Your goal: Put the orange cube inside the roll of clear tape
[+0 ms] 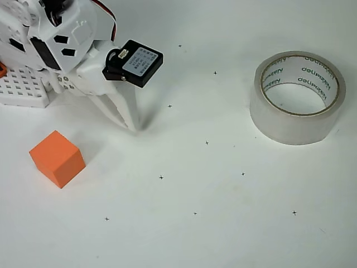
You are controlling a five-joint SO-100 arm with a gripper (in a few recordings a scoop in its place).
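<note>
Orange cube (57, 158): solid matte bright orange, plain faces, sharp edges, sitting flat on the surface (223, 234) at lower left of the overhead view, turned a bit so one corner points toward the bottom edge. Roll of clear tape (297, 97): wide whitish translucent ring lying flat with the hole up, tan core with green lettering readable on the inner wall, upper right of the view, well apart from the cube. Pincer (131, 124): white, fingers running down to a narrow tip that reaches the surface or sits just above it, up and to the right of the cube, near it but not touching, nothing between the fingers. The fingers look pressed together at the tip, so clenched and empty as far as this angle shows. Black motor block with a label sits on the wrist above the fingers. White arm body fills the upper left corner, next to a white perforated block (22, 89) at the left edge. Surface is plain white, marked with small black crosses scattered at intervals; soft shadows under cube, tape and pincer.
</note>
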